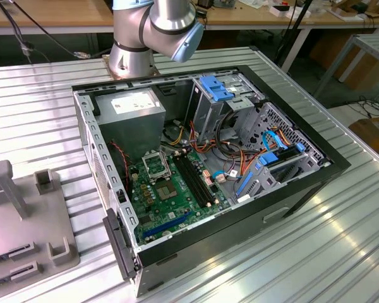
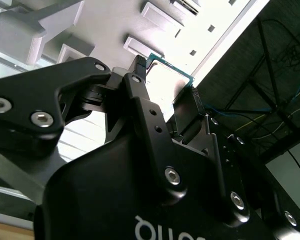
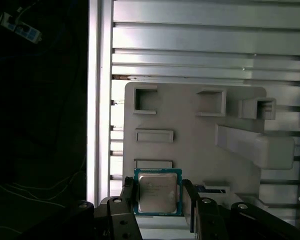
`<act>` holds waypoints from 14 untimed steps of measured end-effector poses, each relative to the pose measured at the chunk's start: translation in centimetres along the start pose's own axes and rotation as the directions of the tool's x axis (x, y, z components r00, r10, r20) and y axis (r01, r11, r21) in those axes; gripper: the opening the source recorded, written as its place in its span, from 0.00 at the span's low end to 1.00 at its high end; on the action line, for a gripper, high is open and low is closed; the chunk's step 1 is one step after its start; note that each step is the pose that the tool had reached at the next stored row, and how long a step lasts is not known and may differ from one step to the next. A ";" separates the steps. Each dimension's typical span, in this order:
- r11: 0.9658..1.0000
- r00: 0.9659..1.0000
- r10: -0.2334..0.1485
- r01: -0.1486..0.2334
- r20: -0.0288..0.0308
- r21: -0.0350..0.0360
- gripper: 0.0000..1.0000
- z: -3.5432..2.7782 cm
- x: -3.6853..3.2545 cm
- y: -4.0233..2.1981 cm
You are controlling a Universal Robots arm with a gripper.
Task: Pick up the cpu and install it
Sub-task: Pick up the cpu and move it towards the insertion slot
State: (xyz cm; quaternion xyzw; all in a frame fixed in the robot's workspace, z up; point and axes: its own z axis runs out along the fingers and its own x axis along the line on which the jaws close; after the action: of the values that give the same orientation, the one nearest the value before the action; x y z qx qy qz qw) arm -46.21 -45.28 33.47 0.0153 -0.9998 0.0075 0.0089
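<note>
The cpu [image 3: 157, 192], a small square chip with a pale metal top and a green rim, sits between the two black fingers of my gripper [image 3: 157, 199]. The fingers press on its opposite edges, and it hangs above the pale grey parts tray [image 3: 190, 125]. In the second wrist view the cpu [image 2: 166, 79] shows from above between the fingertips [image 2: 138, 67]. In the exterior view the open computer case [image 1: 252, 208] lies on the table with the green motherboard [image 1: 170, 196] inside. The silver-framed socket [image 1: 156, 165] sits near the motherboard's far end.
The grey tray [image 1: 25, 233] with raised blocks and slots lies at the exterior view's left, beside the case. The arm's base [image 1: 132, 57] stands behind the case. Cables, a blue drive cage [image 1: 218, 88] and a power supply [image 1: 136, 107] fill the case. The table top is ribbed metal.
</note>
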 end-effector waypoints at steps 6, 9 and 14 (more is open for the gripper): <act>1.000 1.000 0.000 0.000 0.000 0.000 0.47 -0.43 0.01 -0.01; 1.000 1.000 0.000 0.000 0.000 0.000 0.47 -0.73 0.01 -0.01; 1.000 1.000 0.000 0.000 0.000 0.000 0.47 -1.23 0.02 -0.02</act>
State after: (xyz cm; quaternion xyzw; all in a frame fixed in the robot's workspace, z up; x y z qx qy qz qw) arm -46.21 -45.28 34.70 0.0153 -0.9998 0.0077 0.0090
